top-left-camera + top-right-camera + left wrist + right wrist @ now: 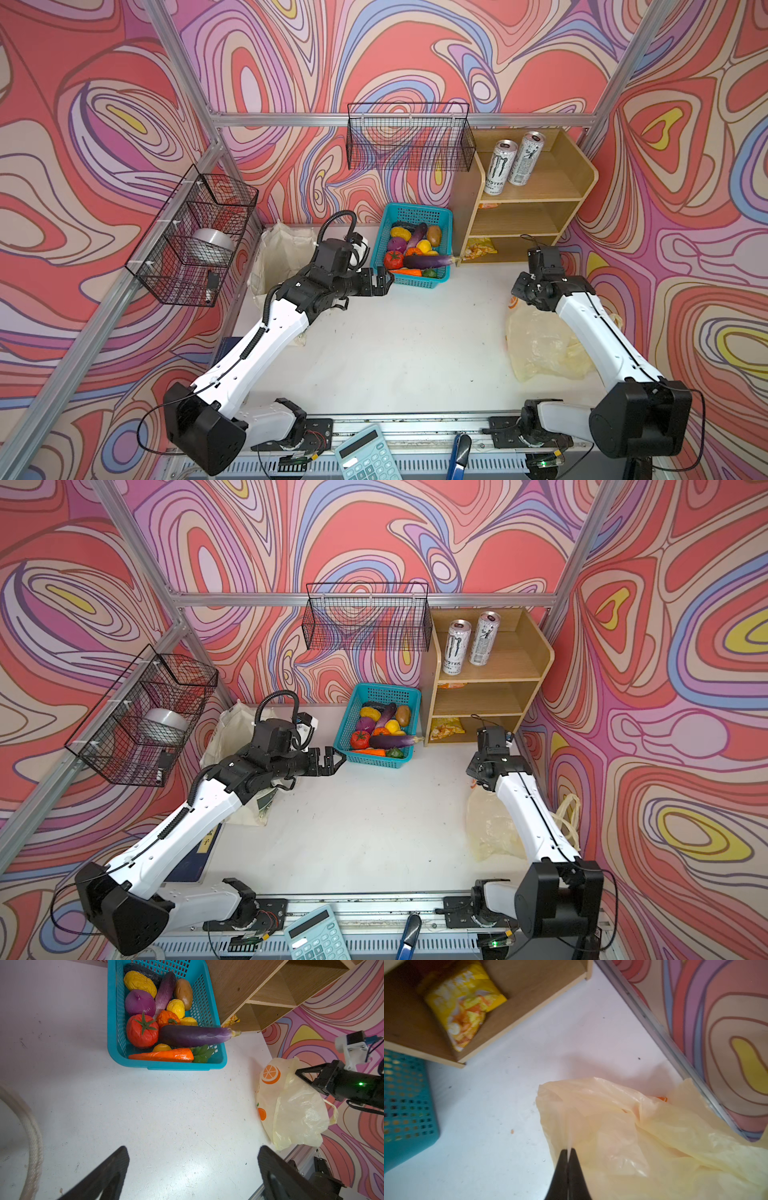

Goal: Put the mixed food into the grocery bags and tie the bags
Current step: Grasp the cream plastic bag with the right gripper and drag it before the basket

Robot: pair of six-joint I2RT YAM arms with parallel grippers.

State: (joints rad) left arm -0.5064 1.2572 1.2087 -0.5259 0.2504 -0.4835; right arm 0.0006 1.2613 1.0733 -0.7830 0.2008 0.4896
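The right fingers are clenched on a fold of the thin pale-yellow plastic bag, and the film is stretched into the pinch. In both top views this bag lies crumpled on the white counter at the right of the frame, partly under the right arm. The left fingers are spread wide with nothing between them, over bare counter just beside the near-left corner of the teal basket. The toy food lies in that basket at centre back: a red tomato, a carrot along the near wall, a brown potato, yellow lemons, and a long purple eggplant whose stem end pokes over the rim towards the wooden shelf. A yellow snack packet lies in the shelf's lowest compartment, and two silver cans stand on its top level. The cream canvas tote sits at the left back of the counter, behind the left arm.
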